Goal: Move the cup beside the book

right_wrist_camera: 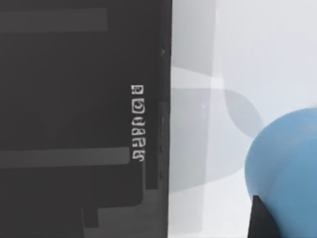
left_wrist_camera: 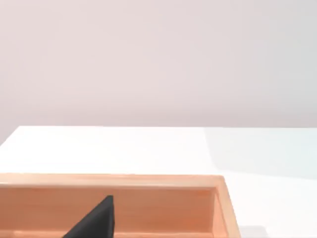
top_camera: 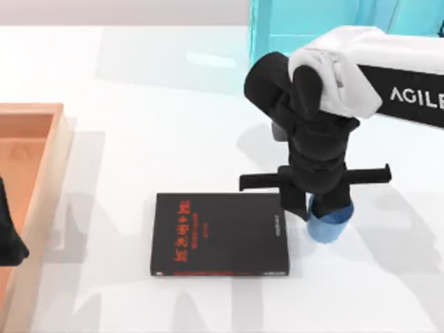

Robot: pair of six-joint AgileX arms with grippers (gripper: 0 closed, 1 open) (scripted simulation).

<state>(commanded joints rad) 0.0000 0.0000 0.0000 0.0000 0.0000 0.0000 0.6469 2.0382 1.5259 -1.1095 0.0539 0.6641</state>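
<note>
Top view, item one: right gripper (top_camera: 326,208) clamped on the cup (top_camera: 330,224), set just at 3 o'clock of the book (top_camera: 219,234), placing step apparently reached; next move calls for release and straight lift; left gripper (top_camera: 8,236) parked at 9 o'clock over wooden tray (top_camera: 48,139), fingers' state undeterminable.

- Right arm (top_camera: 374,69): white shell link, black side panel with white "AGILE" lettering running off the frame edge.
- Wrist section: matte black, rounded stacked housings.
- Right gripper (top_camera: 320,208): black, with a thin horizontal crossbar and dark fingers.
- Left gripper (top_camera: 8,236): black, angular, wedge-shaped tip in the left wrist view.
</note>
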